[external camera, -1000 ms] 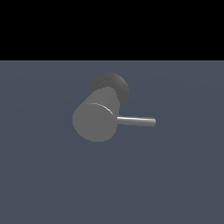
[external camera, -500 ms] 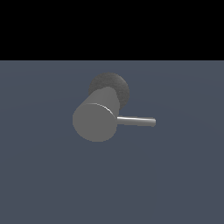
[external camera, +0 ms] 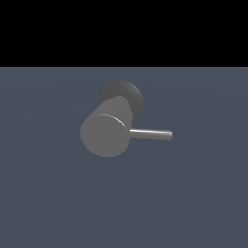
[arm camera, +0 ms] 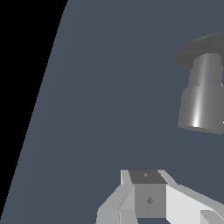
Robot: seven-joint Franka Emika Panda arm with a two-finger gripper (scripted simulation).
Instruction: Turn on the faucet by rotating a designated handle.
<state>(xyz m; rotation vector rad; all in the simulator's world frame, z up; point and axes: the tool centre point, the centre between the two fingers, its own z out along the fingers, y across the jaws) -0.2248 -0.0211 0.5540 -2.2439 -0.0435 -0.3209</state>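
Faucet [external camera: 105, 134], handle [external camera: 150, 134] out sideways, well apart from end effector [arm camera: 148, 205]. Nothing gripped; open or closed, cannot tell.

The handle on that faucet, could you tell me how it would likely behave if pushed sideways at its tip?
The handle looks like a thin, straight metal rod, so probably stiff. Its smooth round surface may let a finger slip. Fixed to the faucet, it would likely swing rather than roll.

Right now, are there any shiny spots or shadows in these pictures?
In the exterior view, a thin bright line glints along the rim of the faucet, and the handle shades lighter to darker; no shadow falls on the floor. In the wrist view, a bright vertical streak runs down the faucet; nothing looks blurry.
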